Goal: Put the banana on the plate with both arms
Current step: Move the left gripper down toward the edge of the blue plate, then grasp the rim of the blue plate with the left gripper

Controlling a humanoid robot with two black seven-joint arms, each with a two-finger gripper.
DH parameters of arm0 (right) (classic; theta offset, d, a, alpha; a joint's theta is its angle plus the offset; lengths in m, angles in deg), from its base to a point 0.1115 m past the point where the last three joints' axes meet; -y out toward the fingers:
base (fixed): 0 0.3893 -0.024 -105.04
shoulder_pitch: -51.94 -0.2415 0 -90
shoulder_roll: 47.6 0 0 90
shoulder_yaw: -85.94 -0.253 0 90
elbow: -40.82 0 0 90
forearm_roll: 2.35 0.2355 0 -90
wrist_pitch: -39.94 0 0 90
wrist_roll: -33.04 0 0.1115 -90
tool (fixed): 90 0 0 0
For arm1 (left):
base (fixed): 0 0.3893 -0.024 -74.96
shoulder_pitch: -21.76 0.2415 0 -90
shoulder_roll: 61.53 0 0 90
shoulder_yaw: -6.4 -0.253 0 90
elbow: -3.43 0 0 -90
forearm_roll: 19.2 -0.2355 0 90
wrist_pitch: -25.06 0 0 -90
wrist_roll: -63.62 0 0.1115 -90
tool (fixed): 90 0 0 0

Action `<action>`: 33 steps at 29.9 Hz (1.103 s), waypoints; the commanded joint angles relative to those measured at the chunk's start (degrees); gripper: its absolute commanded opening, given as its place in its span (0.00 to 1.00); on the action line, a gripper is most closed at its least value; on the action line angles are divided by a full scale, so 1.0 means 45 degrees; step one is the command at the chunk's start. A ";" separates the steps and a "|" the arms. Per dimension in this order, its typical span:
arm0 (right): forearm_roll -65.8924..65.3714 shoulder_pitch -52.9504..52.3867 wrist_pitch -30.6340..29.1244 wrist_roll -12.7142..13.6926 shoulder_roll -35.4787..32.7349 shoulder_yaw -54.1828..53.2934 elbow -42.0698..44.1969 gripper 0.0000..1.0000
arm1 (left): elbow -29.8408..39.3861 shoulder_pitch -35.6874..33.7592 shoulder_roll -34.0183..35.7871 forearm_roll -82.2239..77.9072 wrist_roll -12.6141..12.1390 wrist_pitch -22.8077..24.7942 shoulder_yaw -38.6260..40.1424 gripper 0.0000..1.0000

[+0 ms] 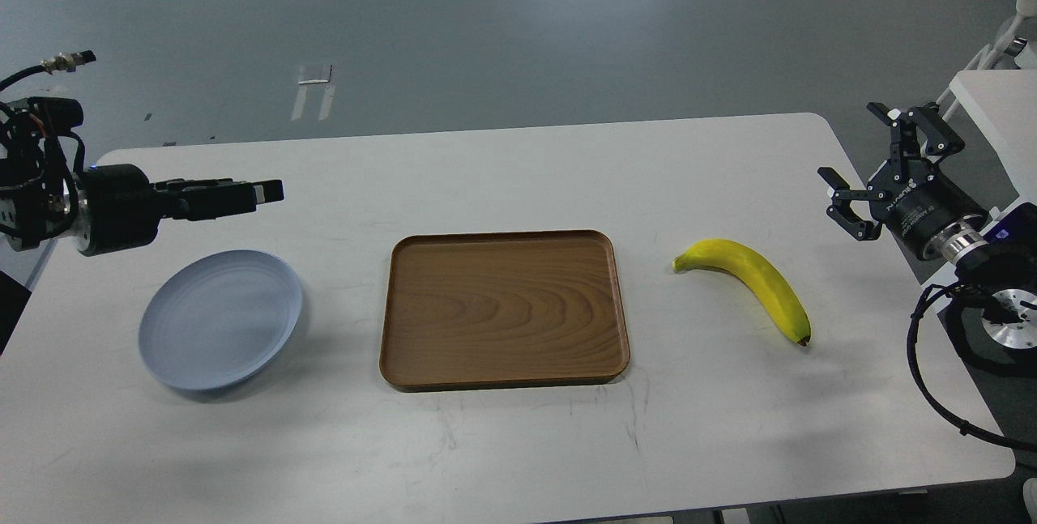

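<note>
At the far left, the left arm entered over the table edge, and the left gripper pointed rightward above the table. It was seen side-on as one dark bar, so whether its fingers stood apart or together could not be told. Nothing was seen held in it.

Below and slightly left of that gripper's tip lay the plate, pale blue-grey, round and shallow, resting on the white tabletop with nothing on it. It sat well apart from the items further right.

At the centre of the table lay a rectangular brown wooden tray with rounded corners and a low raised rim. Its surface carried nothing. It sat between the plate and the fruit, touching neither.

To the right of the tray, the banana lay flat on the tabletop, bright yellow, curved, its stem end toward the tray and its dark tip nearer the front edge of the table. It was not on the plate and touched no other object.

At the far right, the right gripper was held over the table's right edge, near the banana but clear of it. Its fingers were spread wide and held nothing.
</note>
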 commanded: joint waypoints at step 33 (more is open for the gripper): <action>-0.0040 0.0001 0.0000 0.0000 0.0014 0.0000 -0.0029 1.00 | -0.5636 0.2897 -0.1644 -0.0418 -0.0003 -0.2273 -0.0174 0.96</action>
